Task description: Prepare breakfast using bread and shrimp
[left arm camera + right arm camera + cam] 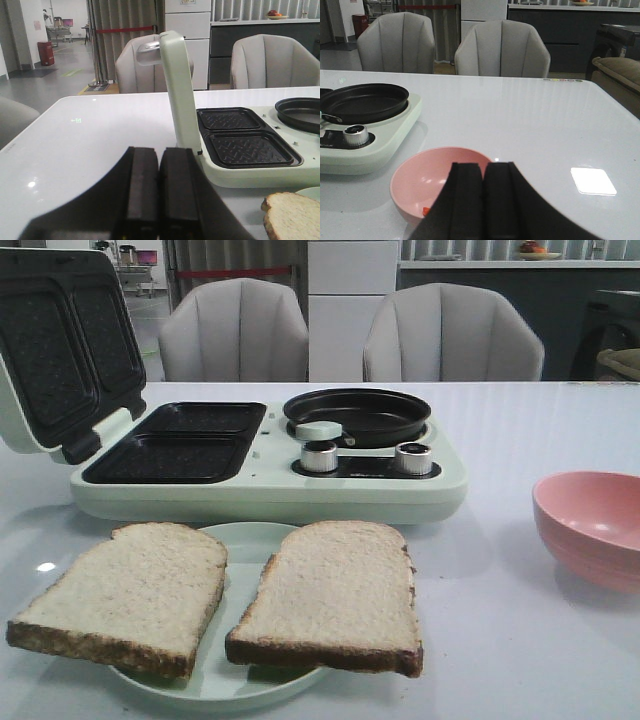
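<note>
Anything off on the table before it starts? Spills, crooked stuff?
Nothing spilled or damaged. One quirk: both bread slices overhang the pale plate, their front edges past its rim. The breakfast maker has its lid up, and the pink bowl stands upright.

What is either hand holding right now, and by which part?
Nothing. The left hand and right hand are both shut with nothing between their fingers. Both bread slices lie untouched on the plate.

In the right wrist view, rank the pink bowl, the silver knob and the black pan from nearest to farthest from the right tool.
1. Pink bowl, right in front of the right tool.
2. Silver knob, on the cooker's front.
3. Black pan, behind the knob.
</note>
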